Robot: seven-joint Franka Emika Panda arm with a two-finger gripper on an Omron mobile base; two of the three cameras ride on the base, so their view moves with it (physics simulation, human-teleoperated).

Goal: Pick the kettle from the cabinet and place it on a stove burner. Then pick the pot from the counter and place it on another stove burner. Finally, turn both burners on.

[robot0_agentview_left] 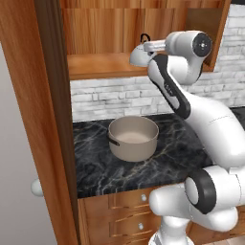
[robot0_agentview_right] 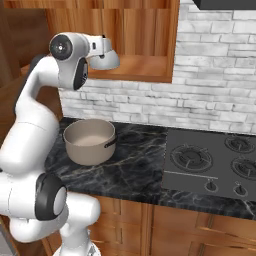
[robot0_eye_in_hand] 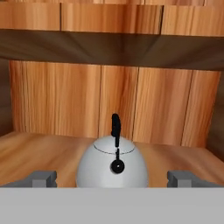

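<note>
The small silvery-white kettle (robot0_eye_in_hand: 113,168) stands upright on the plank shelf of the wooden cabinet (robot0_eye_in_hand: 39,151), its black arched handle end-on to the hand camera. My gripper (robot0_eye_in_hand: 113,180) is open, with one fingertip (robot0_eye_in_hand: 41,178) on each side of the kettle's lower body and a gap to it on both sides. From the base, the kettle (robot0_agentview_left: 139,56) (robot0_agentview_right: 107,60) shows at the shelf's front edge, partly behind my hand. The beige pot (robot0_agentview_left: 133,138) (robot0_agentview_right: 90,140) sits on the black marble counter (robot0_agentview_left: 95,167) below. Three burners (robot0_agentview_right: 191,157) (robot0_agentview_right: 240,144) lie in the cooktop to the right.
A row of small knobs (robot0_agentview_right: 211,186) runs along the cooktop's front edge. A tall wooden panel (robot0_agentview_left: 43,119) rises close on the left of the counter. White brick wall (robot0_agentview_right: 210,90) backs the counter. Drawers with round knobs (robot0_agentview_left: 143,197) are below.
</note>
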